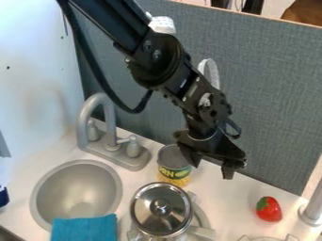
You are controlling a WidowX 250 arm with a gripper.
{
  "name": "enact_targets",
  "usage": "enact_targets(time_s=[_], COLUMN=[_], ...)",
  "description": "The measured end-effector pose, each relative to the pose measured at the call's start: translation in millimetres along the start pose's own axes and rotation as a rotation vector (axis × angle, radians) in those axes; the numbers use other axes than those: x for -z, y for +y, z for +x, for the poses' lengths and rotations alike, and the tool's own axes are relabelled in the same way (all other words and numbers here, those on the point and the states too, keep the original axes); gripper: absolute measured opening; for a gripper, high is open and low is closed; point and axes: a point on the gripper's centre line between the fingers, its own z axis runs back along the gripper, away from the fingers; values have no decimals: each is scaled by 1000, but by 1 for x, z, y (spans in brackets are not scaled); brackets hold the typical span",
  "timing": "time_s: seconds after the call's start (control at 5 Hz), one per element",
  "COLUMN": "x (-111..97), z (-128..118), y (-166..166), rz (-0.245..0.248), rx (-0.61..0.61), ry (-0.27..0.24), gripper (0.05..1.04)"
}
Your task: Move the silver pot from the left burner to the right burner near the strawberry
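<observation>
- The black gripper (213, 165) is behind and to the right of the lidded pot (157, 221), near the can (173, 157); its 2 fingers stand apart, open.
- The can is upright, just behind the pot.
- The sink (58, 193) is left of the pot, the blue cloth (85, 229) nearer to it.
- The red strawberry (269, 212) lies well right of the pot.

One raised camera view, slanting down over the white counter (232, 204), facing the grey back panel (270, 94), fairly close to the sink (76, 190)
</observation>
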Motion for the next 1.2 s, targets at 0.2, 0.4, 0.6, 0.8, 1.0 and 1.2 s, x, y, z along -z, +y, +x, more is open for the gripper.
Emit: enact_targets(time_s=[0.2,0.4,0.6,0.8,1.0,1.2], x=[7,12,3,-3,-13,-13], z=[-10,-42,-55,-72,-84,-92], y=[3,10,14,9,14,16], rz=[8,-1,0,0,11,13], rx=[2,31,38,68,81,91], ry=[30,56,38,37,36,63], gripper=[1000,1000,1000,1000,1000,1000])
